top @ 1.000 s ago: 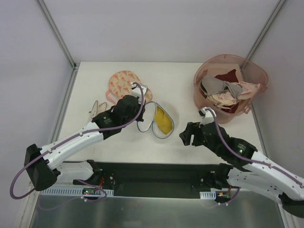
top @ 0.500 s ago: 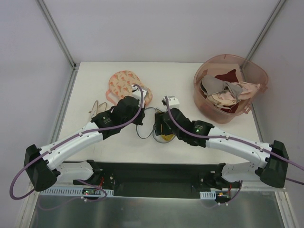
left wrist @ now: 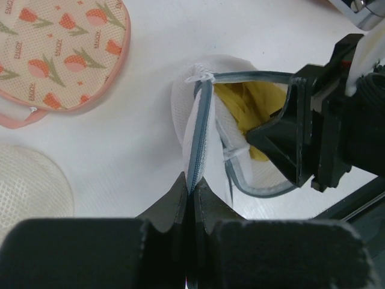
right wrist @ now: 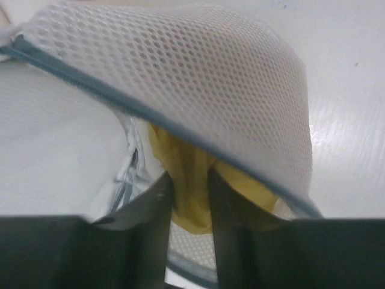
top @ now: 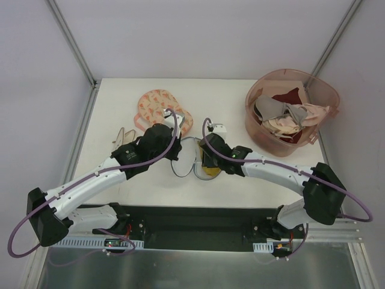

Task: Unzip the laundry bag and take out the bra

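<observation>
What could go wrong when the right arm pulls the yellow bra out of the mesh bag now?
1. The right fingers hold only a fold of the bra; it may slip free.
2. The opening of the laundry bag looks narrow, so the bra could catch on the zipper rim.
3. The left fingers pinch only that thin rim, which might pull out.

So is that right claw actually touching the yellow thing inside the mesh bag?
Touching. The right wrist view shows the right gripper pinching a fold of the yellow bra between its fingers, just under the open rim of the laundry bag.
</observation>
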You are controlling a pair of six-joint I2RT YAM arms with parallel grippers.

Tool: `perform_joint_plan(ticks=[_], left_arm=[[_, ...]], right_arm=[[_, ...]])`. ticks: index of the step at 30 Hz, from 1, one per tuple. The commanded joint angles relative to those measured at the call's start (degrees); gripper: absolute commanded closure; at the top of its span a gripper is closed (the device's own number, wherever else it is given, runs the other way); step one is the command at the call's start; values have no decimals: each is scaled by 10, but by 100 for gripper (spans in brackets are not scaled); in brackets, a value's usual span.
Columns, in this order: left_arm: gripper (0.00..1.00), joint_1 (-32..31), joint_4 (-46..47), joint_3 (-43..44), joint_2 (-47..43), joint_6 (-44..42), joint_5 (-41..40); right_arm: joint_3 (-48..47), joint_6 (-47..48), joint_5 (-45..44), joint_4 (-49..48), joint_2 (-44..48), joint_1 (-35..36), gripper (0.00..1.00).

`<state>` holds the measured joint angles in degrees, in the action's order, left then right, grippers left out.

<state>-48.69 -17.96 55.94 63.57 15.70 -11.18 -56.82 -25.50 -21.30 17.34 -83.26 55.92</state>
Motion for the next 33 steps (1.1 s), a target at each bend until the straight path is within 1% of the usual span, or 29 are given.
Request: perform_joint_plan(ticks=[1, 3, 4, 9, 13, 16, 18, 20, 23, 24, 25, 27, 28, 29, 31, 32, 33], left_arm=[[100, 2, 4, -6, -25, -1, 0], [100, 1, 2, -12, -26, -7, -3], [100, 3, 3, -14, -26, -10, -12], [100, 29, 0, -29, -19, -16, -9], [100, 49, 0, -35, 3, -13, -4], [100, 52, 1, -37, 23, -9, -7], [100, 53, 0, -37, 35, -4, -8], [100, 54, 0, -40, 39, -1, -8], [100, 55, 0, -45, 38, 5, -5], [100, 56, 0, -45, 37, 6, -3], [100, 57, 0, -44, 36, 6, -2], [100, 60, 0, -41, 31, 5, -1], [100, 64, 0, -38, 29, 3, 2], [100, 68, 0, -29, 28, -2, -1], [100, 86, -1, -18, 29, -2, -6], [100, 95, 0, -4, 34, 0, 3], [100, 100, 0, 5, 39, 1, 4]], right_arm=[[2, -40, -1, -21, -2, -6, 82], [1, -39, -5, -17, 12, -6, 96], [0, -38, -8, -13, 20, -6, 99], [-8, 4, 14, -12, 127, 7, 99], [-50, 42, 28, 4, 194, 25, 99], [-48, 50, 72, -32, 227, 28, 99], [-51, 49, 79, -49, 242, 30, 99], [-53, 53, 67, -56, 267, 30, 99], [-47, 69, -5, -59, 308, 28, 99], [-48, 81, -57, -53, 319, 26, 99], [-51, 91, -77, -47, 328, 22, 99], [-70, 119, -116, -21, 350, -13, 99], [-76, 128, -117, -10, 354, -34, 99], [-84, 137, -116, 1, 361, -81, 99], [-118, 162, -98, 18, 355, -134, 99], [-132, 161, -91, 43, 348, -190, 99], [-145, 162, -64, 55, 328, -221, 99]])
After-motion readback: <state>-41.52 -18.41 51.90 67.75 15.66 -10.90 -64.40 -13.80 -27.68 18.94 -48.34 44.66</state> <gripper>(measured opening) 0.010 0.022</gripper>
